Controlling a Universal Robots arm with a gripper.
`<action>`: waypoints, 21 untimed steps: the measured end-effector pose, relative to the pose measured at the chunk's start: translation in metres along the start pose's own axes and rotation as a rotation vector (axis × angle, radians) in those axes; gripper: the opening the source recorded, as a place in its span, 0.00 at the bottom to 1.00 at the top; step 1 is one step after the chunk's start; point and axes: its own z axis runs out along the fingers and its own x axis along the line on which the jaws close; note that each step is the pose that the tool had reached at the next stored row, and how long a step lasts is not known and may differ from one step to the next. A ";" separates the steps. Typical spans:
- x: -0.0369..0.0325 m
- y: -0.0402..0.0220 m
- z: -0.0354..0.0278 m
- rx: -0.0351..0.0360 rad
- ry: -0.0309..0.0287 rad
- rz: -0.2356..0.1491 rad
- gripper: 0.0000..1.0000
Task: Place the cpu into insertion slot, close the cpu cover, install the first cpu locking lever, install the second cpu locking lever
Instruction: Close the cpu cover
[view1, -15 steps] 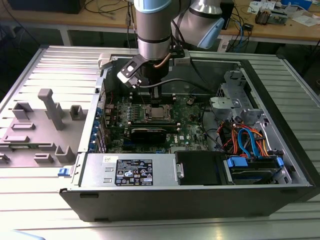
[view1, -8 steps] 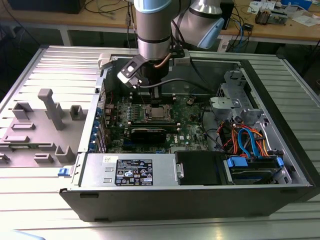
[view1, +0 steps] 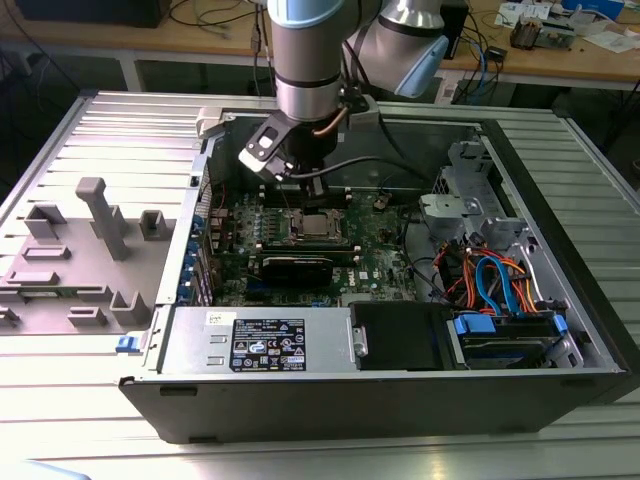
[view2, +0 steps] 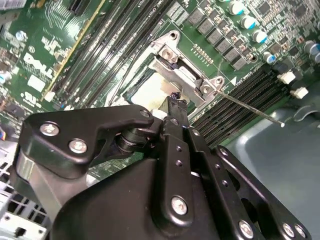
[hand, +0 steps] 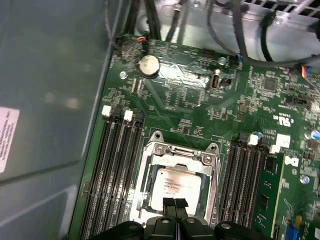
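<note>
The cpu (hand: 176, 184), a silvery square chip, lies in the insertion slot (hand: 146, 197) on the green board; I also see the cpu (view1: 314, 226) in the exterior view. The cpu cover (hand: 179, 152), a silvery frame, appears to lie down around the chip, whose top shows through its window. My gripper (hand: 175, 204) hovers just over the chip's edge, its black fingertips (hand: 169, 203) pressed together with nothing visible between them. In the second wrist view the gripper (view2: 175, 101) points at the socket, and a thin wire locking lever (view2: 250, 107) sticks out from the cover's corner.
Long memory slots (hand: 117, 165) flank the socket on both sides. A long black card (view1: 295, 266) lies in front of the socket. The case walls (view1: 560, 190), a cable bundle (view1: 500, 280) and the power supply box (view1: 260, 342) surround the board. A grey fixture tray (view1: 90, 230) sits at the exterior view's left.
</note>
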 end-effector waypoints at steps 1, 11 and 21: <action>0.0000 0.0000 0.0002 -0.0005 0.0016 -0.025 0.11; 0.0000 -0.0001 0.0022 -0.0055 0.0161 -0.255 0.11; 0.0001 -0.0002 0.0042 -0.0096 0.0279 -0.443 0.11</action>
